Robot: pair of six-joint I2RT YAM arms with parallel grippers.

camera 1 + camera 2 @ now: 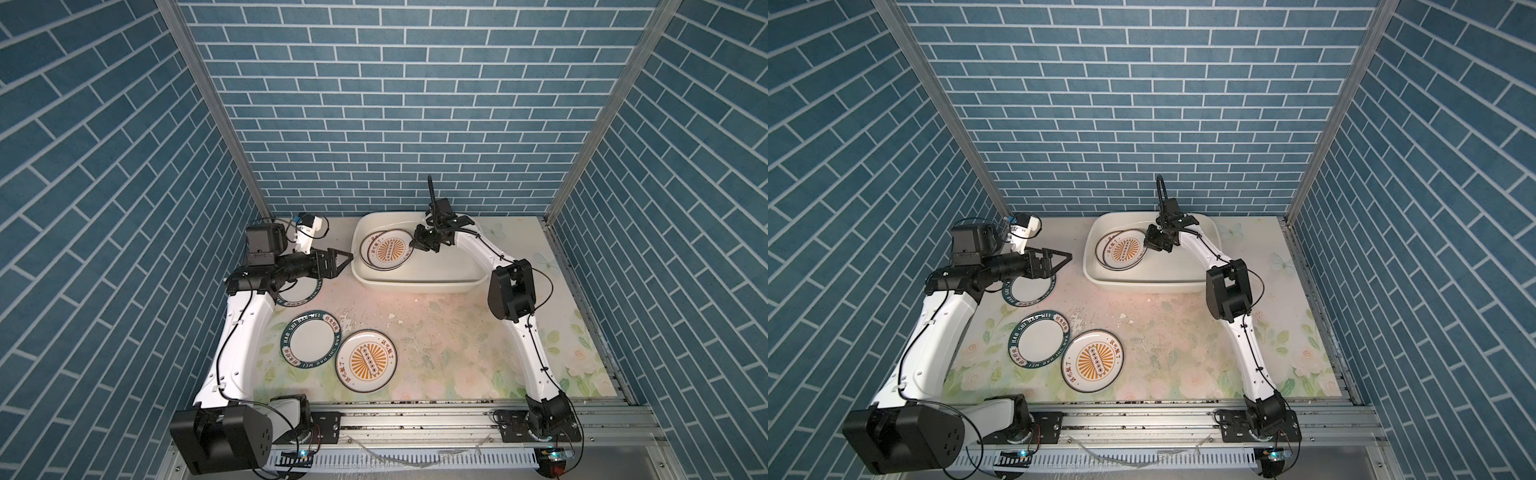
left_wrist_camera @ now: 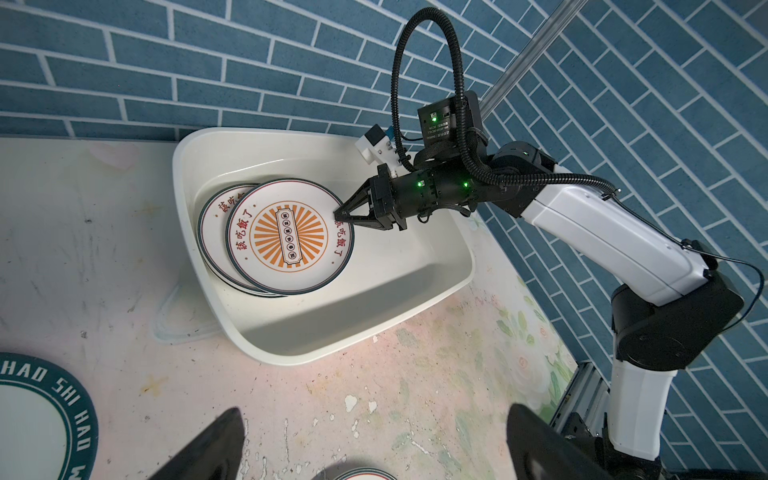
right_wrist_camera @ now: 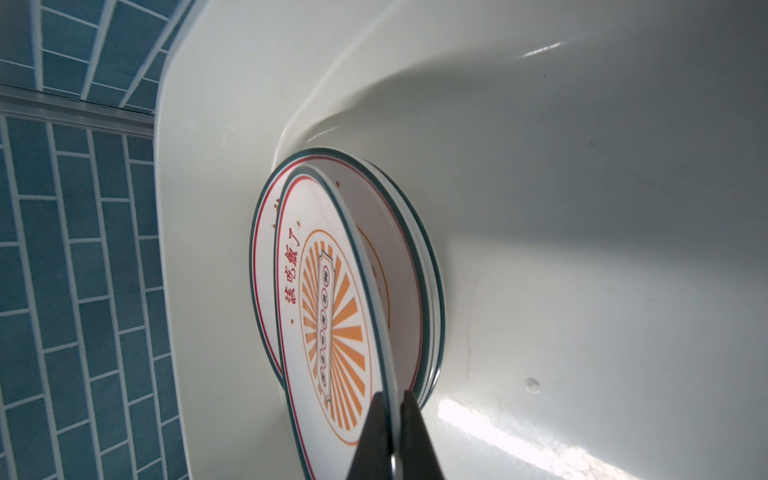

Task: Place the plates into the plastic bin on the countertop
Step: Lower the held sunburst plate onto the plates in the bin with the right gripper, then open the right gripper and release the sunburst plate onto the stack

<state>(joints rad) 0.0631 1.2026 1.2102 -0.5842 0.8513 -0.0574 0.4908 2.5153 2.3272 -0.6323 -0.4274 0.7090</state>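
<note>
The white plastic bin (image 1: pixel 415 284) (image 1: pixel 1142 286) (image 2: pixel 179 187) (image 3: pixel 540 208) stands at the back of the flowered countertop (image 1: pixel 440 332). Inside it, my right gripper (image 1: pixel 413 245) (image 1: pixel 1146 245) (image 2: pixel 338 216) (image 3: pixel 392 409) is shut on the rim of an orange sunburst plate (image 1: pixel 388 249) (image 1: pixel 1123 249) (image 2: pixel 291 237) (image 3: pixel 328 311), which is tilted over a stack of plates (image 2: pixel 214 210) (image 3: pixel 409 249). My left gripper (image 1: pixel 347 259) (image 1: pixel 1065 257) (image 2: pixel 374 440) hangs open and empty, left of the bin, above a teal-banded plate (image 1: pixel 301 293) (image 1: pixel 1030 289) (image 2: pixel 33 415). A second teal-banded plate (image 1: pixel 311 340) (image 1: pixel 1038 340) and another sunburst plate (image 1: pixel 365 360) (image 1: pixel 1094 360) lie near the front.
Blue brick-pattern walls close in the left, back and right sides. An aluminium rail (image 1: pixel 415 415) carrying both arm bases runs along the front edge. The right arm's elbow (image 1: pixel 511 291) stands just right of the bin. Small white chips (image 1: pixel 392 318) mark the worn countertop.
</note>
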